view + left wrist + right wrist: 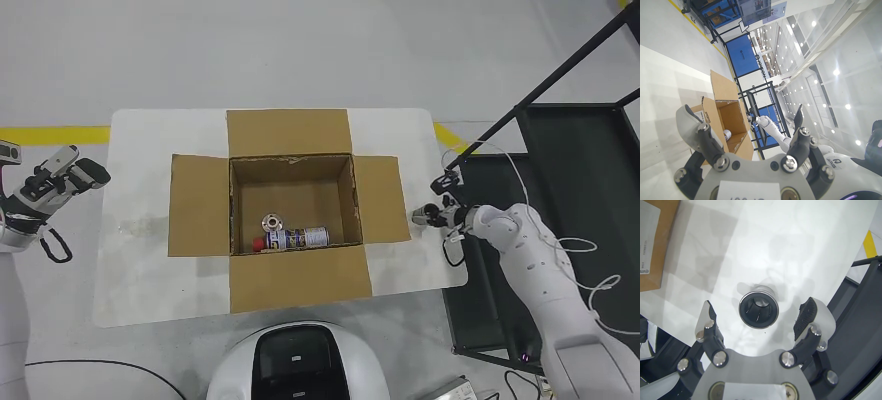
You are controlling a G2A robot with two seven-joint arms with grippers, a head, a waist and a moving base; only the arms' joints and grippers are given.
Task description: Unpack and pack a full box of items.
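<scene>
**Right arm at the sleeve.** Right fingers (pixel 806 315) are spread wide and pinch nothing. Between them, below the right gripper (pixel 758 304), a metal sleeve (pixel 758 313) stands upright on the table (pixel 772 237), just beside a flap of the box (pixel 290 170). I judge the step to be a grasp of the sleeve (or its release). I would centre the pads either side of its round wall and close slowly, lest it tip. The left gripper (pixel 743 110), fingers also spread and empty, hangs well apart from the box, which holds a can (pixel 297 238).

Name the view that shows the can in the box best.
The top view: the can lies on its side on the floor of the box, its whole length in sight. The left wrist view catches one end of it past the box wall.
</scene>
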